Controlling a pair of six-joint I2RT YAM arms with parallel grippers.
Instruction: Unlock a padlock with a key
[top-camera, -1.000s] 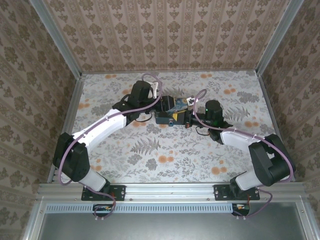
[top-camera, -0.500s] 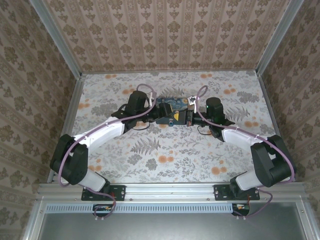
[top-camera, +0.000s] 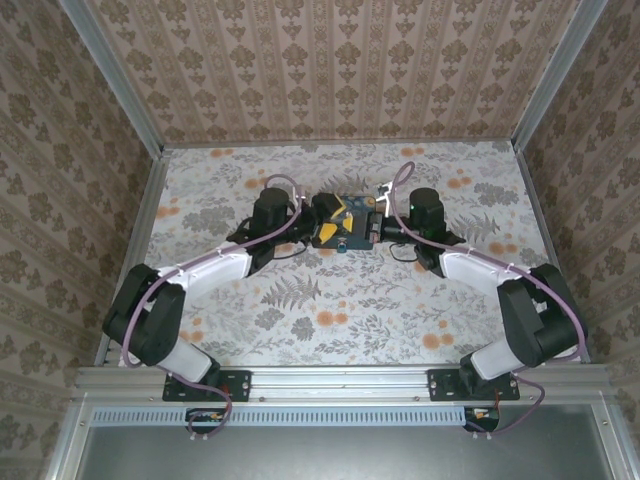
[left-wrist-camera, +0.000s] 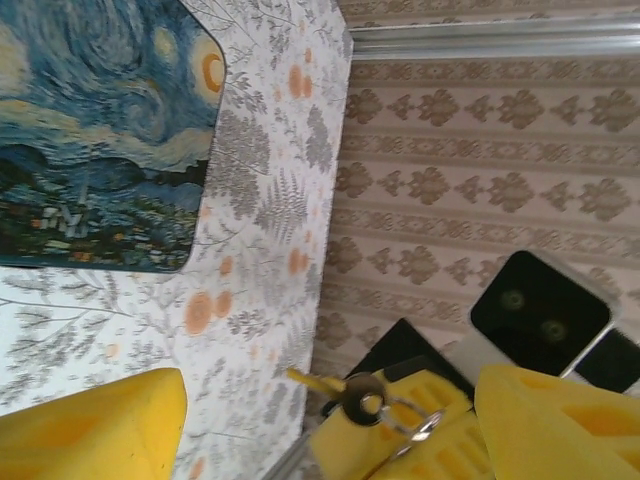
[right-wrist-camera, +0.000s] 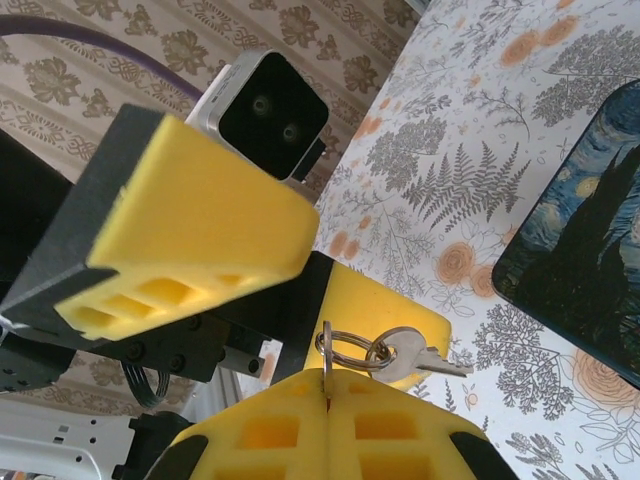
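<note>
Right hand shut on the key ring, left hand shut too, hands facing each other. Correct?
Not quite. The left hand is open, not shut: the left wrist view shows its yellow pads spread wide apart. The rest holds: the right hand is shut on the key ring, and the hands face each other.

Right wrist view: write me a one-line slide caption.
Shut yellow-padded right gripper pinches a thin metal ring carrying a small silver key.
</note>
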